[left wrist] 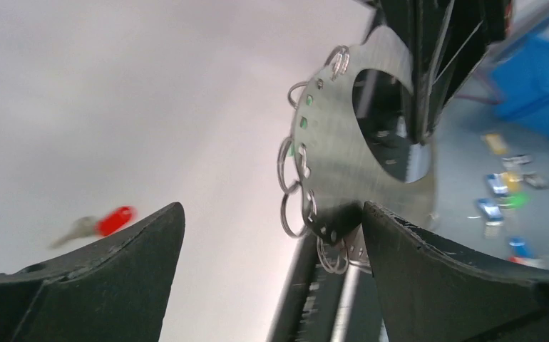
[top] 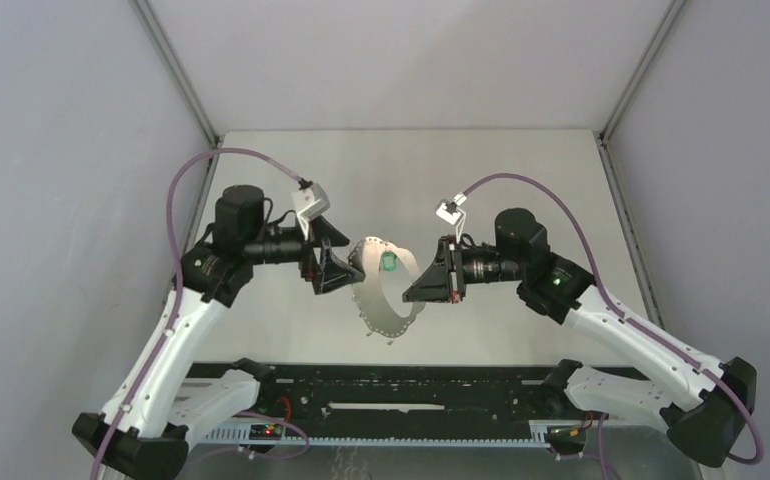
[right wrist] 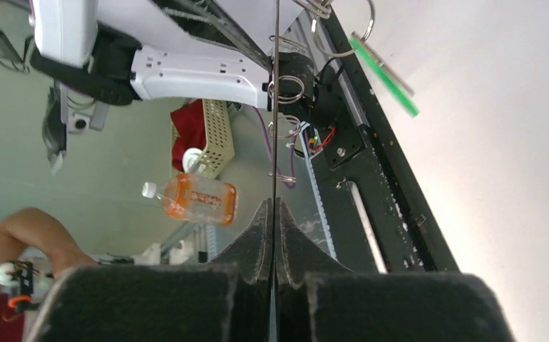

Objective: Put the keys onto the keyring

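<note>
Silver keyring (top: 386, 318) is clamped edge-on by the right gripper (right wrist: 273, 206), green key (top: 389, 262) is hung on it, left gripper (left wrist: 272, 208) is spread wide open.

A robotics lab: grey enclosure panels (top: 61, 150) on aluminium posts (top: 176, 65) wall the table (top: 411, 170), a wired mounting rail (top: 411, 385) at its near edge.

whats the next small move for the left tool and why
Probably back the left tool off the keyring and lower it toward the red key: it stands open, the right tool is shut on the keyring, the green key hangs there, the red one lies on the table.
</note>
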Robot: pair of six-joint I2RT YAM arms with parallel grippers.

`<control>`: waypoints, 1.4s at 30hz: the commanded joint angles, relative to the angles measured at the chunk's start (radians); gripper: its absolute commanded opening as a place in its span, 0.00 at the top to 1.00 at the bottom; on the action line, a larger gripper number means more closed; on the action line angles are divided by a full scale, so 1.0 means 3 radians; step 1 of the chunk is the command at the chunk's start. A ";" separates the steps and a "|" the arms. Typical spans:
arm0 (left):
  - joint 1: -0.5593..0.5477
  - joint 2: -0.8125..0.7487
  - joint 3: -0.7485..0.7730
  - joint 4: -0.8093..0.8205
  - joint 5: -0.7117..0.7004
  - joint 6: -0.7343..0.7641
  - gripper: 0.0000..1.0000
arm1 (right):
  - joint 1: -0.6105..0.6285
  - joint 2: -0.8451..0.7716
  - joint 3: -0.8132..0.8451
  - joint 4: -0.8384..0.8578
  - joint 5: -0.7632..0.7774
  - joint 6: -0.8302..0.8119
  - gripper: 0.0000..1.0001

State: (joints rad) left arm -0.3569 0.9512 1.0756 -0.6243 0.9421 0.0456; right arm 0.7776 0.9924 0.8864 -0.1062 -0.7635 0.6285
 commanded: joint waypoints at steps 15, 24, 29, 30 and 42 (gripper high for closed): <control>-0.1400 -0.1772 -0.0998 0.0179 -0.1399 0.4233 0.00 | -0.0374 0.0792 0.0613 0.0617 -0.0399 0.1398 1.00; -0.1747 -0.1798 -0.1548 0.1084 -0.1722 0.4949 0.02 | -0.0326 0.0873 0.0614 0.0763 -0.0417 0.1580 1.00; -0.2029 -0.1773 -0.1798 0.1695 -0.2074 0.5027 0.13 | -0.0264 0.0895 0.0610 0.0776 -0.0395 0.1581 1.00; -0.2062 -0.1776 -0.1836 0.1778 -0.2115 0.5047 0.15 | -0.0260 0.0900 0.0614 0.0783 -0.0395 0.1581 1.00; -0.2114 -0.1937 -0.2014 0.1864 -0.2308 0.5370 0.68 | -0.0215 0.0882 0.0614 0.0636 -0.0410 0.1479 1.00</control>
State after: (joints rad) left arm -0.9859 0.3958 0.4877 -0.1211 0.2794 1.6081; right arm 0.7002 1.2655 1.0222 0.0631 -0.8692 1.0828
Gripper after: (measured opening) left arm 0.425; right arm 0.007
